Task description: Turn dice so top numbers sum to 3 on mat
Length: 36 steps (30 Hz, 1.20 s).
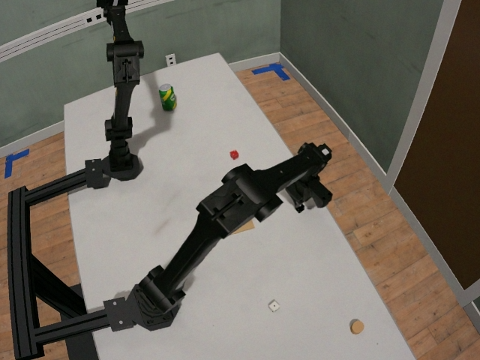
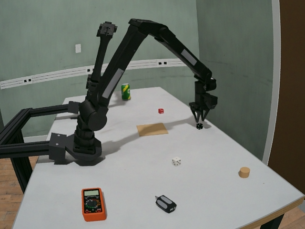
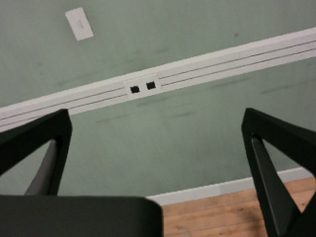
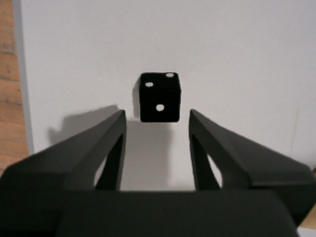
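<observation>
A black die (image 2: 199, 126) lies on the table near its far right edge. In the right wrist view the black die (image 4: 159, 97) lies just beyond my fingertips. My right gripper (image 2: 199, 117) hangs just above it, partly open and empty, fingers pointing down (image 4: 157, 123). A red die (image 2: 160, 110) lies farther back and also shows in the top view (image 1: 233, 154). A white die (image 2: 176, 161) lies nearer the front, showing one pip on top in the top view (image 1: 274, 305). The tan mat (image 2: 152, 129) lies mid-table with no die on it. My left gripper (image 3: 156, 118) is wide open, raised high, facing the wall.
A green can (image 2: 126, 91) stands at the back. A cork disc (image 2: 244, 171) lies at the front right. An orange multimeter (image 2: 93, 204) and a small black device (image 2: 166, 203) lie near the front edge. The table edge is close beside the black die.
</observation>
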Available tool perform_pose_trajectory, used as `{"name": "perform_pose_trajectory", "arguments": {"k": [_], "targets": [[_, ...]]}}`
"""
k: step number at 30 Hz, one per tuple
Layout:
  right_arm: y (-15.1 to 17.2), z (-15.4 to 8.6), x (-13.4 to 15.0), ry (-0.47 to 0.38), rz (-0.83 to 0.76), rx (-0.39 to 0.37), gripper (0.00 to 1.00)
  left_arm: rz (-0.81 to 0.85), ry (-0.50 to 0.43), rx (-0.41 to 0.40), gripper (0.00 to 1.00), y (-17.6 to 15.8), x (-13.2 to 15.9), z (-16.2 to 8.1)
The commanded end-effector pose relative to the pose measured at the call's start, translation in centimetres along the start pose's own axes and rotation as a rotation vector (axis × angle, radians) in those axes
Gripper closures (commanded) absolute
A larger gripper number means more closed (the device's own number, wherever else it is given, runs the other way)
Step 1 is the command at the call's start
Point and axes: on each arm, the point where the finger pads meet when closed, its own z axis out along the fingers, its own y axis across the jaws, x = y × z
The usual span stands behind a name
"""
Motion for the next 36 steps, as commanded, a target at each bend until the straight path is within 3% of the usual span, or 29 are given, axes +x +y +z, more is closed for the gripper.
{"name": "perform_pose_trajectory", "arguments": {"k": [1, 20, 36], "targets": [[0.5, 0.7, -0.8, 0.002, 0.01, -0.007, 0.61, 0.017, -0.004, -0.016, 0.0, 0.6, -0.5, -0.5], [0.5, 0.7, -0.8, 0.002, 0.011, -0.008, 0.61, 0.017, -0.004, -0.016, 0.0, 0.6, -0.5, -0.5], [0.2, 3.0, -0.7, 0.001, 0.004, 0.004, 0.61, 0.017, -0.004, -0.016, 0.0, 0.6, -0.5, -0.5]]}}
